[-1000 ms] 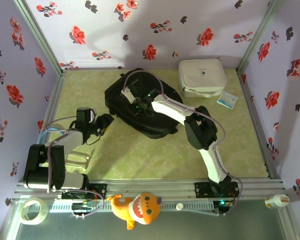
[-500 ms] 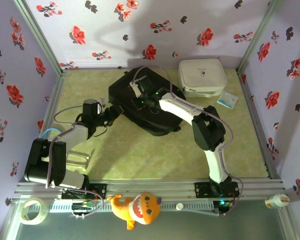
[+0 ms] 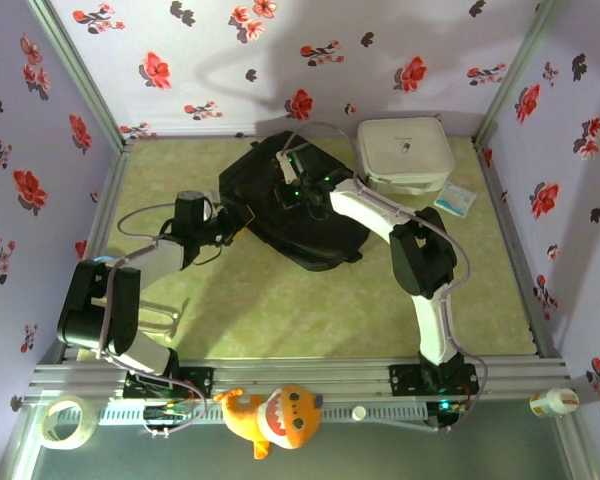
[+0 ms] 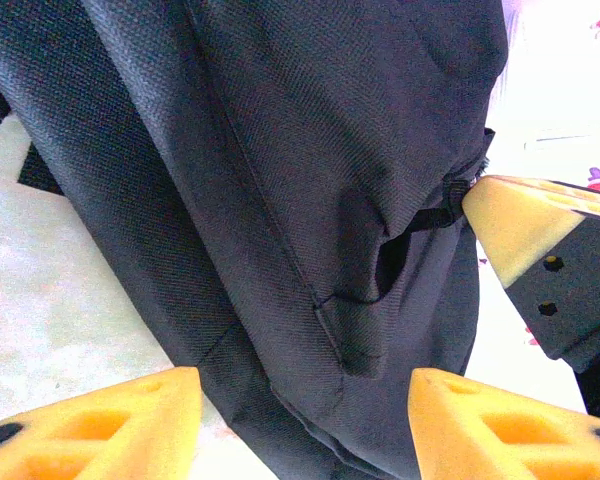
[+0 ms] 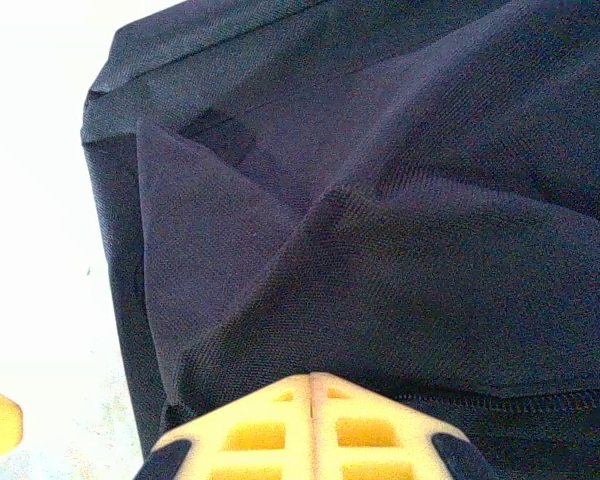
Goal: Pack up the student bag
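Observation:
The student bag (image 3: pixel 310 225), a big black fabric backpack, lies at the back middle of the green mat. My right gripper (image 3: pixel 289 173) is on its upper part. In the right wrist view the right gripper (image 5: pixel 312 380) is shut, its yellow fingertips (image 5: pixel 270 420) pressed together on a raised fold of the bag (image 5: pixel 380 250). My left gripper (image 3: pixel 231 228) is at the bag's left edge. In the left wrist view the left gripper (image 4: pixel 302 390) stands open, its fingers (image 4: pixel 110 430) wide apart with bag fabric (image 4: pixel 280 180) hanging loose between them.
A white zip case (image 3: pixel 404 153) sits at the back right, close to the bag, with a small blue-white packet (image 3: pixel 454 200) beside it. Flowered walls close three sides. On the front rail lie an orange plush toy (image 3: pixel 275 418), a tape roll (image 3: pixel 64 420) and a white bottle (image 3: pixel 553 402).
The bag has slid toward the back right, moving with my right gripper. My left arm has stretched forward after it, up to the bag's left edge.

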